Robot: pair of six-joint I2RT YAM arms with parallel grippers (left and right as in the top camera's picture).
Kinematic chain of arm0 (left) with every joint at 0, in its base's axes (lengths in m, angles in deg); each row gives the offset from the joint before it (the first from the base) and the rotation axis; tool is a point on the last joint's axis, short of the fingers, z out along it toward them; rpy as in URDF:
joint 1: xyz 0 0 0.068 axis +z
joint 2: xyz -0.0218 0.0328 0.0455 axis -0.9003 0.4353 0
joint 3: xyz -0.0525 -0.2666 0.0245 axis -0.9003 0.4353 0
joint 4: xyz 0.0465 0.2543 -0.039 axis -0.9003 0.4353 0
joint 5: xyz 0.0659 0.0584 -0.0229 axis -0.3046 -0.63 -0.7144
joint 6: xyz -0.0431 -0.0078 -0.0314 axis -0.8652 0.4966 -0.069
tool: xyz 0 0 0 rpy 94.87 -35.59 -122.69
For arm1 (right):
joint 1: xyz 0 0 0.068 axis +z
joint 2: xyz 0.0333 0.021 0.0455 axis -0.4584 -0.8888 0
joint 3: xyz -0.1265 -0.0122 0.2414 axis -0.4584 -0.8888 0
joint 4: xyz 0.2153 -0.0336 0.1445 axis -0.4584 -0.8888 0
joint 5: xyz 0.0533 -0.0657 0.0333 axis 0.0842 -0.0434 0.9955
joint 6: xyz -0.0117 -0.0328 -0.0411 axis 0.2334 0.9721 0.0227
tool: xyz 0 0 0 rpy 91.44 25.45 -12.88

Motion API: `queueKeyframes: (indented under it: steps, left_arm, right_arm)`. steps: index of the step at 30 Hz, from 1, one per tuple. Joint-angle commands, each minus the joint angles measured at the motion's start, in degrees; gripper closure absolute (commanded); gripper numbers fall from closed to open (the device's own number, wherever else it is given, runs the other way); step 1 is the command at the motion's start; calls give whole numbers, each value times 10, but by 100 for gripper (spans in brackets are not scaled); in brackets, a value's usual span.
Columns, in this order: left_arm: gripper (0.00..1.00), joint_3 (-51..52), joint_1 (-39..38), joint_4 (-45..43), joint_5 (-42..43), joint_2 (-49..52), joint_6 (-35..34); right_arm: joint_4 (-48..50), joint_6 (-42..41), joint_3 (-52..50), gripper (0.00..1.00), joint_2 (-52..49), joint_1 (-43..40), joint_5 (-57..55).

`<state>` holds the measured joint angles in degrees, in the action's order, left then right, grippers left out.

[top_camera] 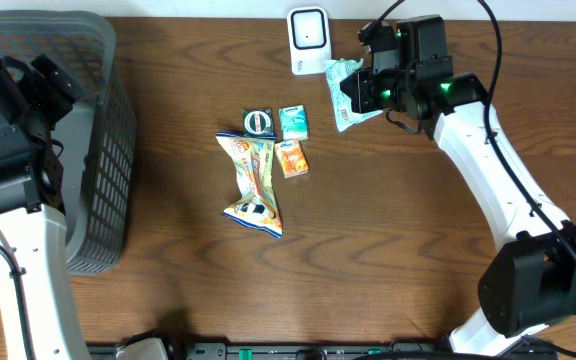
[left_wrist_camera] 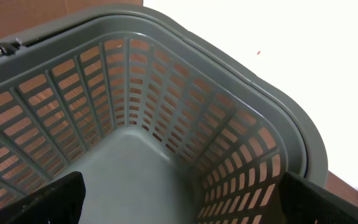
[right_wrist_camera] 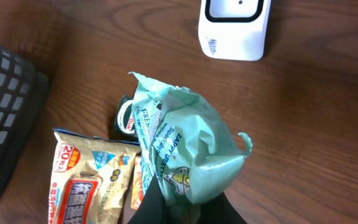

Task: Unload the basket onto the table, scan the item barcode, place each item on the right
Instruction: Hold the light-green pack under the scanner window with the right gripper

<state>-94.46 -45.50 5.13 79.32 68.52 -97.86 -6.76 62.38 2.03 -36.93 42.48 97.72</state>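
**Packet** (top_camera: 346, 95) (right_wrist_camera: 179, 149): pale green and crumpled. The right gripper (right_wrist_camera: 182, 211) is pinching its side tight. It is hanging just beside the scanner (top_camera: 308, 40), to that unit's right and slightly nearer the front of the table (top_camera: 418, 280). Its long axis is running across the fingers. Its ends are pointing toward the table's back and front, past the scanner's near corner rather than at its window. Print is running lengthwise along one creased face, but the folds are breaking it up and I cannot pick out a barcode. The packet is not touching the tabletop.

**Scanner**: white with a dark-framed window, standing at the far edge. The right wrist view is cropping its top.

**Left gripper** (left_wrist_camera: 191, 205): its jaws are spreading wide and gripping nothing as it hovers above the basket (top_camera: 98, 150). Only two dark fingertips (left_wrist_camera: 55, 199) are poking into the bottom corners of its own view.

**Basket**: grey and slatted, sitting at the table's left. The frame is cutting it off, and the left arm is covering part of it from overhead.

**Heap, mid-table**: a snack bag (top_camera: 253, 185), a teal pack (top_camera: 293, 122), an orange pack (top_camera: 292, 158) and a dark pack (top_camera: 259, 121) are lying close together. They are left of the packet and apart from it. From the right wrist, the packet is hiding most of the orange and dark packs.
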Motion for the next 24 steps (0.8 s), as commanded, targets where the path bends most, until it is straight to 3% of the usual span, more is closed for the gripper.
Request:
queueKeyframes:
  steps: [1,24]
  left_arm:
    - [2,-9,3,0,-1,0,6]
    - [2,-9,3,1,-1,0,6]
  right_arm:
    - [2,-10,-2,99,-8,5,-4]
    - [-26,-24,-2,99,-12,10,-49]
